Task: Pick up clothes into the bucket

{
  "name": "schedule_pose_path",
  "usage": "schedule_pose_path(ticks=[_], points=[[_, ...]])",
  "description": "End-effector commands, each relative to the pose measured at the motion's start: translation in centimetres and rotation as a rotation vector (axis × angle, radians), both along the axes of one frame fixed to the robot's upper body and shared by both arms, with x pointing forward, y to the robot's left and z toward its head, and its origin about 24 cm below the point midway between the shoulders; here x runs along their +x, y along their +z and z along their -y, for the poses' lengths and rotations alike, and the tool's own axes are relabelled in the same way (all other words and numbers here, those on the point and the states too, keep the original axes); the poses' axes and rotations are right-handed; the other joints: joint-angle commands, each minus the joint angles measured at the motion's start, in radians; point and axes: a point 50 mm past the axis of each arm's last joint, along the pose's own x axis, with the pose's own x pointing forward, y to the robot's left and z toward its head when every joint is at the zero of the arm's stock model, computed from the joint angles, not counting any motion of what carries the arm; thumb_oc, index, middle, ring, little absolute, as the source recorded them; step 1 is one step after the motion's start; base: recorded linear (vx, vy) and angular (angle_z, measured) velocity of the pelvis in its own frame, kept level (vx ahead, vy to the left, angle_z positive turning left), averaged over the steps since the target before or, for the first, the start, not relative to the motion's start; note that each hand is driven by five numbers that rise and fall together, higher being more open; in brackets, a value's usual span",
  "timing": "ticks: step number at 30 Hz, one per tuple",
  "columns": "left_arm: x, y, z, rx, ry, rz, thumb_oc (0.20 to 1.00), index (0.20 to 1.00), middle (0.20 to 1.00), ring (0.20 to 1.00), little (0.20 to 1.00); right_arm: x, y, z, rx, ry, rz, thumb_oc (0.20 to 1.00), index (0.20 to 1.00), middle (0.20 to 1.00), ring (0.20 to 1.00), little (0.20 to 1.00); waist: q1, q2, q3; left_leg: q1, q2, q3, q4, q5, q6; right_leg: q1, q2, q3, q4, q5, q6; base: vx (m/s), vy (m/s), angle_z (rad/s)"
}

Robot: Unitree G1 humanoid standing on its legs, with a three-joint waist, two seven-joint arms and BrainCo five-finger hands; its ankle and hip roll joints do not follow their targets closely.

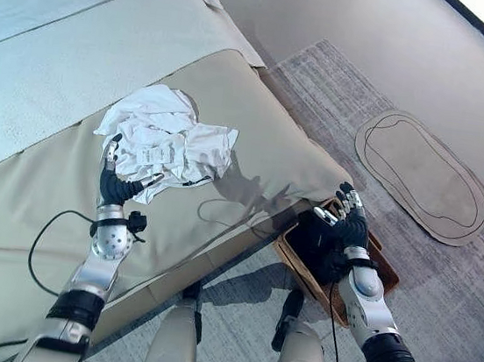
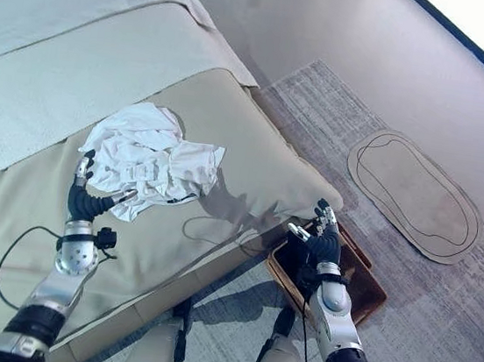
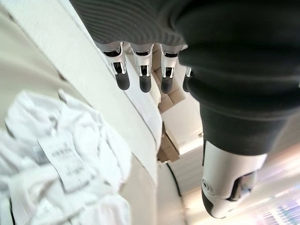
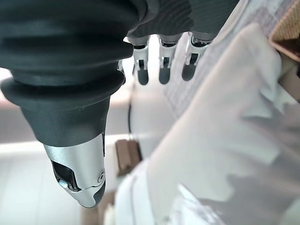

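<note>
On the bed (image 1: 80,64), near its foot edge, a crumpled white garment (image 1: 169,144) lies in a heap with a paper tag on it. I have my left hand (image 1: 118,185) raised just at the heap's near side, palm toward the cloth. Its fingers are straight and spread, the thumb held apart, and nothing is between them. From the left wrist view the fingers (image 3: 143,79) point past the garment, so I judge the hand is close but not yet closed on any fold. It stands open this way to take a wide bite of the loose cloth.

Down on the floor, against the corner of the bed, sits the bucket (image 1: 385,271), a brown basket with something dark inside. It is placed within reach of the right arm, well apart from the garment. My right hand (image 1: 349,221) hangs over the basket's bed-side rim, fingers straight and relaxed, holding nothing. I read it as idle, waiting near the drop point.

A grey rug (image 1: 325,76) covers the floor beyond, with an oval mat (image 1: 421,175) further off.

The pick-up is not yet done: the garment is on the bed, none of it in the basket. Next I must curl the left fingers into the heap.
</note>
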Motion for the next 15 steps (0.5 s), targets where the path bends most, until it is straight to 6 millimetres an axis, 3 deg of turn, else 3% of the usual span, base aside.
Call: schedule_pose_path(ticks=[1,5,7,13,14,15], points=[[1.2,3.4,-2.4,0.151,0.103,0.089,1.000,1.000,1.000,1.000,1.000,0.8,4.1,-0.9,-0.051,0.070,0.186,1.000,1.000,1.000,1.000,1.000,-0.012,-0.042,0.064,-0.034,-0.011,0.005,0.120,-0.077,0.023,-0.042,-0.024,0.035,0.010,0.068,0.027,-0.09,0.011,-0.04],[2.1,5.1,-3.9,0.302,0.190,0.085,1.000,1.000,1.000,1.000,1.000,1.0,5.6,-1.0,-0.057,0.082,0.255,1.000,1.000,1.000,1.000,1.000,-0.019,-0.056,0.111,-0.152,-0.005,-0.003,0.235,-0.110,0.021,-0.143,-0.024,0.057,0.098,0.038,0.018,-0.12,0.008,-0.03],[2.4,6.9,-4.3,0.390,0.225,0.124,1.000,1.000,1.000,1.000,1.000,1.0,6.6,-0.8,-0.055,0.077,0.299,1.000,1.000,1.000,1.000,1.000,-0.023,-0.059,0.129,-0.231,-0.008,-0.011,0.295,-0.121,0.021,-0.211,-0.024,0.066,0.150,0.025,0.015,-0.14,0.002,0.06],[3.2,10.0,-4.3,0.563,0.270,0.195,1.000,1.000,1.000,1.000,1.000,1.0,8.0,-0.2,-0.069,0.060,0.360,1.000,1.000,1.000,1.000,1.000,-0.037,-0.060,0.146,-0.410,-0.004,-0.018,0.412,-0.148,0.026,-0.383,-0.029,0.092,0.266,0.001,0.007,-0.09,0.021,0.05],[3.4,11.1,-4.1,0.633,0.279,0.225,1.000,1.000,1.000,1.000,1.000,1.1,8.4,0.1,-0.075,0.047,0.373,1.000,1.000,1.000,1.000,1.000,-0.039,-0.055,0.148,-0.447,0.000,-0.028,0.443,-0.182,0.022,-0.428,-0.021,0.104,0.303,-0.028,0.016,0.00,0.000,0.00],[3.4,12.2,-3.9,0.680,0.290,0.256,1.000,1.000,1.000,1.000,1.000,1.1,8.7,0.2,-0.082,0.044,0.388,1.000,1.000,1.000,1.000,1.000,-0.040,-0.054,0.152,-0.479,0.000,-0.029,0.459,-0.184,0.024,-0.462,-0.021,0.108,0.321,-0.029,0.016,-0.02,0.040,0.01]])
